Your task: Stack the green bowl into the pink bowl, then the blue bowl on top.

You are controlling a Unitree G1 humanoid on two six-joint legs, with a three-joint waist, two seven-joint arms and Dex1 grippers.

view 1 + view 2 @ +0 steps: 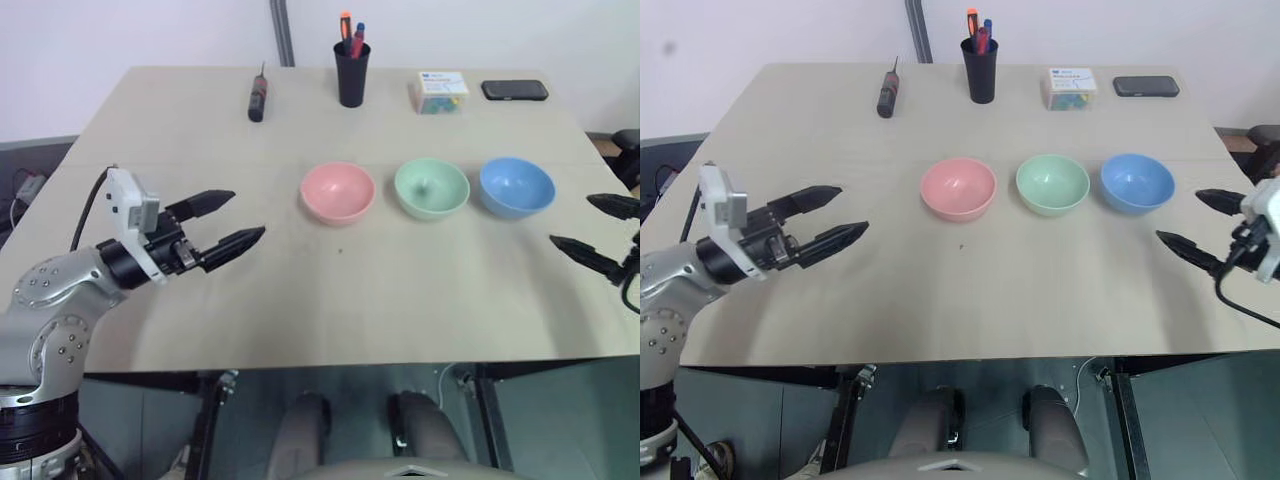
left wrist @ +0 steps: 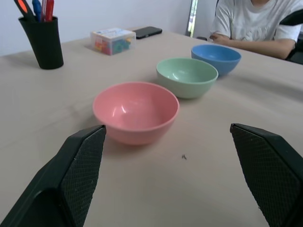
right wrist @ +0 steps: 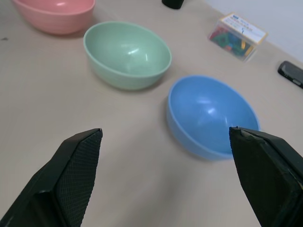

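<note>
Mid-frame in a row, apart: pink bowl (image 1: pixel 338 191), green bowl (image 1: pixel 431 188), blue bowl (image 1: pixel 516 186). Left gripper (image 1: pixel 228 222) and right gripper (image 1: pixel 598 231) wide open, empty. Risk: smooth rims slipping, nudging neighbouring bowls.

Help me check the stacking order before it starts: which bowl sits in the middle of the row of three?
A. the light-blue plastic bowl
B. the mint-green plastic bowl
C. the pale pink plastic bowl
B: the round mint-green plastic bowl stands between the round pale pink plastic bowl and the round light-blue plastic bowl, all three apart and unstacked.
</note>
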